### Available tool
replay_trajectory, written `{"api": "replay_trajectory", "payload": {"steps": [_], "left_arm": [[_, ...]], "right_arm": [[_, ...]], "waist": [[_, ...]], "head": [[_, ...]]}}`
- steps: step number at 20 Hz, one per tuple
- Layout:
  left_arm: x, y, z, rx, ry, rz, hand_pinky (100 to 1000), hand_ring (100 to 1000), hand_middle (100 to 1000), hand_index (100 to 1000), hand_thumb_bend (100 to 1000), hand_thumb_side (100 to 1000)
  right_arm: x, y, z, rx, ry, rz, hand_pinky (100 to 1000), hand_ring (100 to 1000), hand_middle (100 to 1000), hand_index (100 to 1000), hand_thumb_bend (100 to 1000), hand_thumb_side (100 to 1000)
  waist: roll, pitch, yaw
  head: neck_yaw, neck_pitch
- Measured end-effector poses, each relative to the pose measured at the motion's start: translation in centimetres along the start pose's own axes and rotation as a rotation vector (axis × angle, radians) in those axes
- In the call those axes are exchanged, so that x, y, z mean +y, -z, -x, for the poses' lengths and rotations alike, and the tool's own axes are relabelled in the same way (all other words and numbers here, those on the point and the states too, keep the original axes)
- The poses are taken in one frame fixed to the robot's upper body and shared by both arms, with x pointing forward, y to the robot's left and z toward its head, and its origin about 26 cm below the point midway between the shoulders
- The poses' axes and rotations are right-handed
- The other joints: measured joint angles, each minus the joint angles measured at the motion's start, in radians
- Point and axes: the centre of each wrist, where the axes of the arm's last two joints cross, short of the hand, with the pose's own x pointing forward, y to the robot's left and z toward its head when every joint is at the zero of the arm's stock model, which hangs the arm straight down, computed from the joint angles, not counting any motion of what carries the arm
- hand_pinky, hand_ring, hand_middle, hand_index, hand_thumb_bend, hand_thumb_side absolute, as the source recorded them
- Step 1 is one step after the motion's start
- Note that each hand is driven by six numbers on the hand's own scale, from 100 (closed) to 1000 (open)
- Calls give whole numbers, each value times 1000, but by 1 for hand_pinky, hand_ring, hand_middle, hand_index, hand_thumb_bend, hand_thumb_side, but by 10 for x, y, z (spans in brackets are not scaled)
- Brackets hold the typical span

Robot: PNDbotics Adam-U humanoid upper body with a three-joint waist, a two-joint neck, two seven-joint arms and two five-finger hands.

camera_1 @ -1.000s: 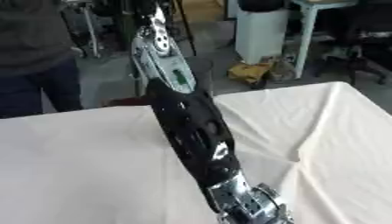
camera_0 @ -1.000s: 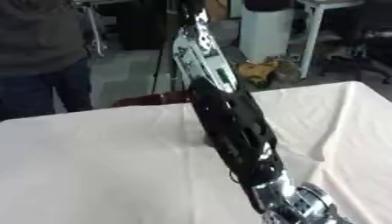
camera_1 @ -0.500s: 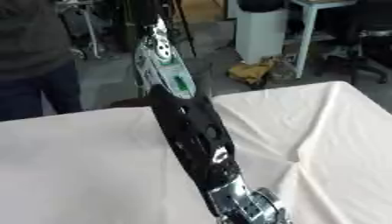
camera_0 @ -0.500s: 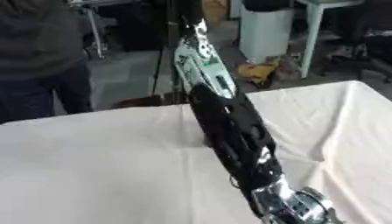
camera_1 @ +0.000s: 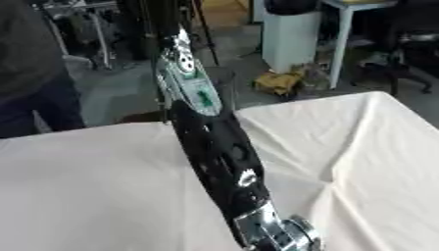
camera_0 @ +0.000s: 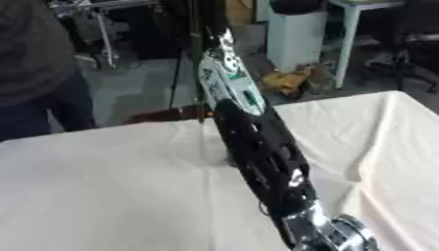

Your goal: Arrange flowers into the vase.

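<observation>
We are looking along one black arm stretching up over the white-clothed worktop; its robot hand is hidden, so we cannot tell its state, and no flowers are showing, just part of the vase behind the arm.

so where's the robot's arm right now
The arm runs up the middle of both views, from the lower right edge over the white cloth past the table's far edge; its hand isn't visible.
</observation>
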Motion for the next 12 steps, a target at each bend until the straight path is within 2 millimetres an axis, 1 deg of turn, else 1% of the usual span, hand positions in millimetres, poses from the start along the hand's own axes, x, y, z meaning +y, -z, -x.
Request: {"api": "replay_trajectory", "payload": {"steps": [12], "left_arm": [[0, 0, 0, 0, 0, 2, 537, 745, 657, 651, 362, 1000]], "right_arm": [[-2, 0, -1, -7, -6, 15, 100, 100, 100, 100, 100, 1000]], "waist": [[2, 0, -3]], "head": [[-2, 0]]}}
